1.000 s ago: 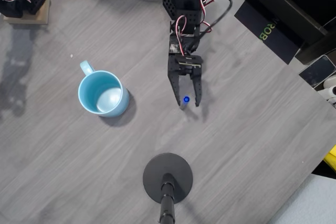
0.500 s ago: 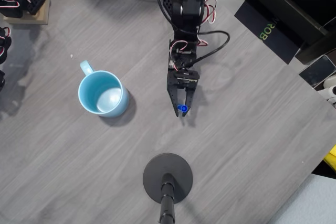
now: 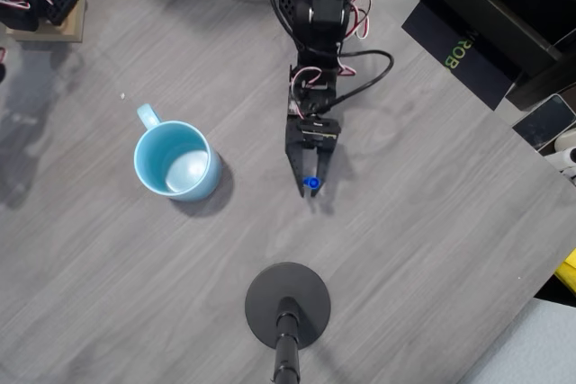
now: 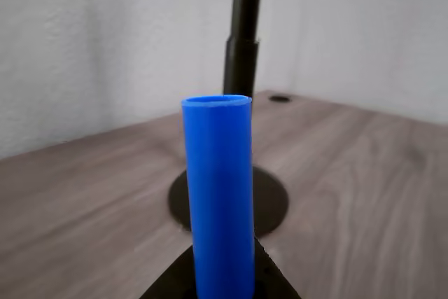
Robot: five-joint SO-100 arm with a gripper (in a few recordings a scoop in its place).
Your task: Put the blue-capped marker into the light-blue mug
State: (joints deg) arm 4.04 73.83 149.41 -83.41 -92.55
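Note:
In the overhead view the blue-capped marker (image 3: 311, 183) stands upright between the tips of my black gripper (image 3: 311, 186), whose fingers are shut on it right of the table's middle. In the wrist view its bright blue cap (image 4: 218, 194) rises straight up from the dark fingers at the bottom edge. The light-blue mug (image 3: 176, 161) stands upright well to the left of the gripper, its handle pointing to the upper left and its inside showing nothing in it.
A black stand with a round base (image 3: 287, 304) and a pole sits just below the gripper; its pole (image 4: 241, 29) shows close ahead in the wrist view. A black box (image 3: 461, 49) lies at the upper right, and a wooden block (image 3: 49, 15) with dark parts at the upper left.
The fingers were open around the marker a second ago and have since closed on it. The arm has drawn in slightly and the marker sits a little left of where it was.

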